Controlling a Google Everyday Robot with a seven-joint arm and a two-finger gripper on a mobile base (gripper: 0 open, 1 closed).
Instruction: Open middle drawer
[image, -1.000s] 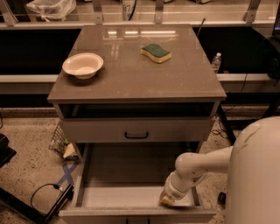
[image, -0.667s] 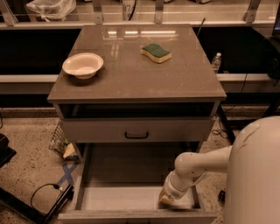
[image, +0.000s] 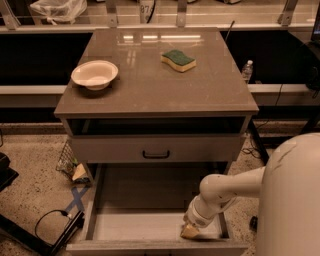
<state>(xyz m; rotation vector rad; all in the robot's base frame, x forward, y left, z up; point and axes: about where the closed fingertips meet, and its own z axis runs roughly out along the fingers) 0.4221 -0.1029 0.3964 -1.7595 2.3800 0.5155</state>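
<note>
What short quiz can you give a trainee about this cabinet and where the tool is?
1. True or false: the tool is gripping the black handle of the top drawer.
2. What lies on the cabinet top together with the bowl? A) a green sponge B) a spoon C) a cup
3. Fill in: the tool is inside the ___ drawer, which stands pulled out.

Key:
1. False. The tool is lower down, away from the black handle.
2. A.
3. Middle. The tool is near the front right corner of the middle drawer.
</note>
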